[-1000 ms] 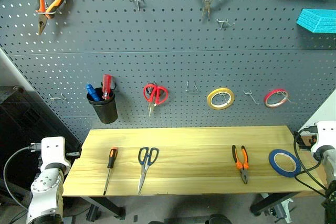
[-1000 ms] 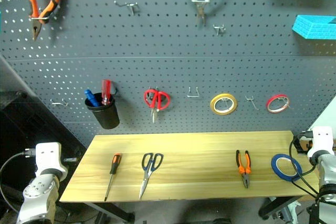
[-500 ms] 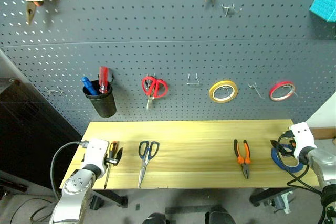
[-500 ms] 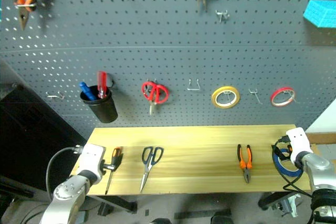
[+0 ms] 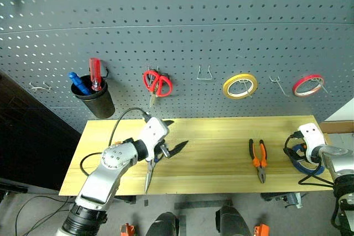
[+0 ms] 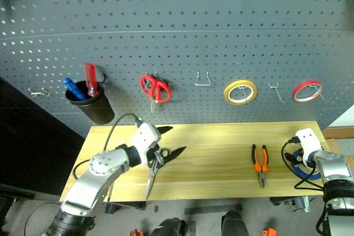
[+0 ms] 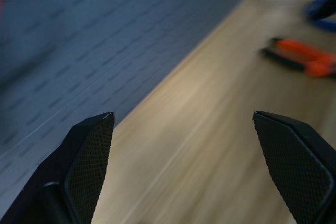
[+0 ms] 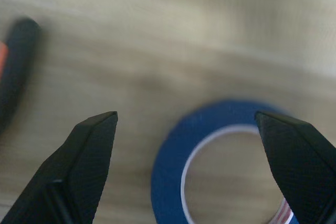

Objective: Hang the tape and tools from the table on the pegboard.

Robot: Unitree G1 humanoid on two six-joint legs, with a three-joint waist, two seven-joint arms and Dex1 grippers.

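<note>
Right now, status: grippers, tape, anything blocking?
Left gripper open above the scissors. Right gripper open over blue tape, which lies flat on the table. Nothing blocking.

A grey floor (image 5: 199, 214) is showing along the bottom of the frame, a dark cabinet (image 5: 27, 142) is standing at the left, and a pale wall (image 5: 345, 115) is edging the right.

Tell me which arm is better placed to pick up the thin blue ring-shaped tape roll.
Right. The right pincer hangs open just over the thin blue ring-shaped tape roll, while the left pincer is near the steel scissors, far away.
</note>
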